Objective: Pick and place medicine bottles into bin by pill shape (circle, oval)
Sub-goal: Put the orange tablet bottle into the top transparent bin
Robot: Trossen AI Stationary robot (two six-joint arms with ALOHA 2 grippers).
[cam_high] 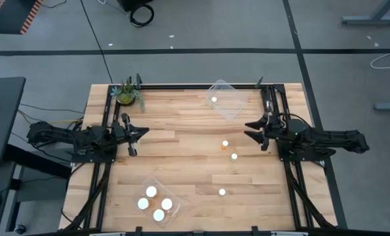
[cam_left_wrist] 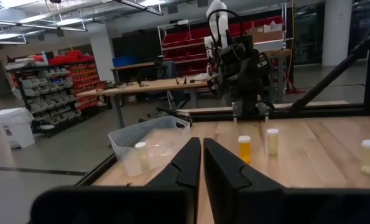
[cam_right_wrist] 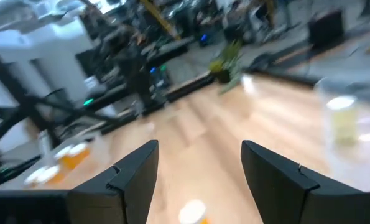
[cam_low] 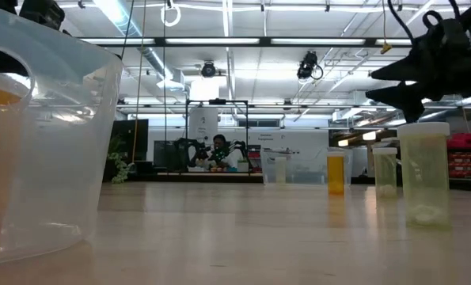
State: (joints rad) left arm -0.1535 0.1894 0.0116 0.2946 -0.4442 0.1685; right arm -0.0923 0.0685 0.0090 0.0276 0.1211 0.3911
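Three medicine bottles stand loose on the wooden table: an orange one [cam_high: 225, 143], a pale one [cam_high: 234, 157] and another nearer the front [cam_high: 221, 192]. A clear bin [cam_high: 231, 105] at the far side holds one bottle [cam_high: 214, 99]. A second clear bin [cam_high: 175, 196] at the near left holds several white-capped bottles [cam_high: 151, 191]. My left gripper [cam_high: 132, 134] hovers shut at the table's left side, pointing level across the table [cam_left_wrist: 202, 162]. My right gripper [cam_high: 257, 131] hovers open at the right side [cam_right_wrist: 200, 168], with a bottle [cam_right_wrist: 194, 211] on the table below it.
A small green potted plant [cam_high: 127, 94] stands at the far left corner. A black frame rail [cam_high: 181, 86] runs along the far edge. Bare wood lies in the middle between both arms. In the low view the near bin [cam_low: 37, 142] fills the left side.
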